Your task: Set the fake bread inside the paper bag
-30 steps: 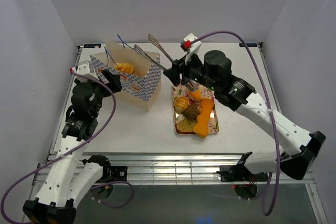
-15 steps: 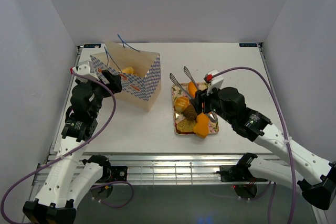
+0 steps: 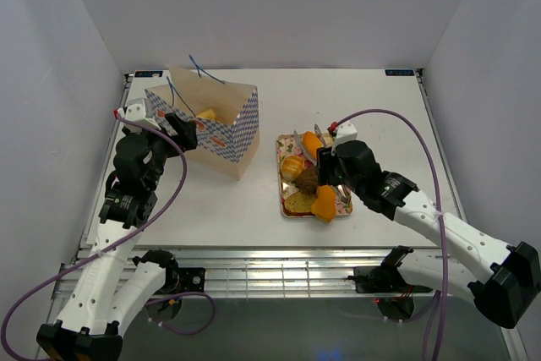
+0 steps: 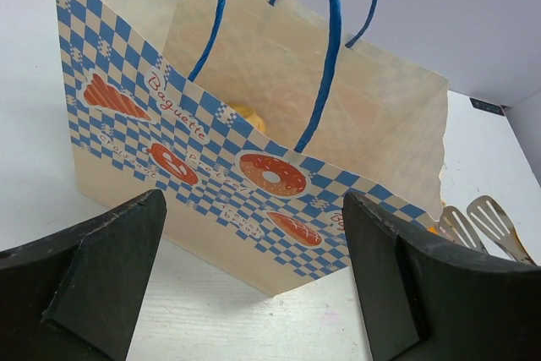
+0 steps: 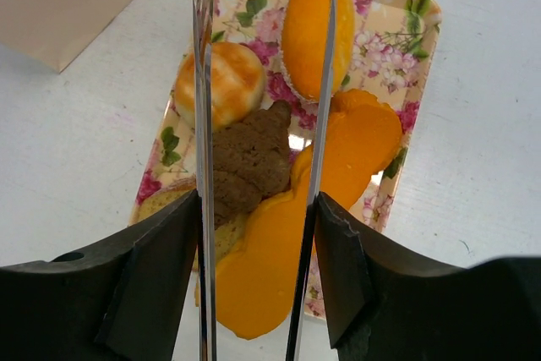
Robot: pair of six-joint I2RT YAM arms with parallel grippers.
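The paper bag (image 3: 221,128) stands open at the back left, and an orange bread piece (image 3: 205,113) lies inside it. My left gripper (image 3: 173,124) is open and empty beside the bag's checkered side (image 4: 211,150). My right gripper (image 3: 325,166) is shut on metal tongs (image 5: 201,124), whose arms are spread over the floral tray (image 3: 345,205). On the tray lie an orange roll (image 5: 308,27), a round golden roll (image 5: 224,82), a brown bun (image 5: 249,158), an orange croissant (image 5: 338,158) and a toast slice (image 5: 161,200). The tongs hold nothing.
The bag's blue string handles (image 4: 330,48) stand up above its rim. The tongs' tips (image 4: 482,221) show past the bag's right edge in the left wrist view. White walls enclose the table on three sides.
My right arm has swung from beside the bag a little to the right and down over the tray, with the tongs still in it. The left arm has not moved.
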